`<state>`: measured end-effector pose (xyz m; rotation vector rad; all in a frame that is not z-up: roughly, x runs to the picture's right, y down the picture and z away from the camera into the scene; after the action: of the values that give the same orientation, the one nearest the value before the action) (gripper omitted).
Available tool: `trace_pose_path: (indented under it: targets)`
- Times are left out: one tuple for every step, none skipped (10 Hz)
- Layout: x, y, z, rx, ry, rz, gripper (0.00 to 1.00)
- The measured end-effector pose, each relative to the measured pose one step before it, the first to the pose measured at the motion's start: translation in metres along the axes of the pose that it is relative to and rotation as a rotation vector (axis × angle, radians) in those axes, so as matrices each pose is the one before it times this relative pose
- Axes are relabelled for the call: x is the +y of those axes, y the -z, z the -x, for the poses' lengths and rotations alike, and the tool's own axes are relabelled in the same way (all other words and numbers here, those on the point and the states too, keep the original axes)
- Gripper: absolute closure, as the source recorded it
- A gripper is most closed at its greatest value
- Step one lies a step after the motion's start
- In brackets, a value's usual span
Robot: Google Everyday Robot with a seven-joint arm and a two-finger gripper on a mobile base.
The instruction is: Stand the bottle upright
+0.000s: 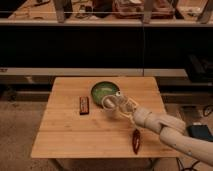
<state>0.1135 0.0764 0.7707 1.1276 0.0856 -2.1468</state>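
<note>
The bottle (116,101) is just in front of the green bowl (103,90), above the wooden table (65,135), at the gripper (123,106), apparently so it can be set upright; whether the 2 fingers grip it cannot be told.

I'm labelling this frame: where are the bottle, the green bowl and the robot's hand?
bottle (116,101): camera view, its pale body.
green bowl (101,90): camera view, inner surface.
hand (125,107): camera view, at the bottle, between fingertips.

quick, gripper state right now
gripper: over the table just right of the green bowl, at the bottle; whether it grips it cannot be told.
</note>
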Motion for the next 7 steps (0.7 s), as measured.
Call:
trace_pose_path:
  targets:
    - [0.01934,-0.00225,0.00036,0.01767,0.01295,0.03038,0.99]
    - [0.02454,-0.00229,0.00518,0.02681,0.00261,0.04364,0.99]
    - [0.01611,-0.00649,0.00995,0.02711,-0.01604,0.03337,0.99]
    - [0.00756,-0.00599,0.00979,0.01935,-0.02119,0.01966,0.99]
    - [0.00748,-0.00595,0.01397,0.02291,-0.03113,0.02346,0.99]
    - [0.00829,-0.00508,0.01876,0.02202,-0.03161,0.02568,0.99]
    - [0.00477,-0.00242,0.01331,0.00837,-0.01573,0.01448,0.99]
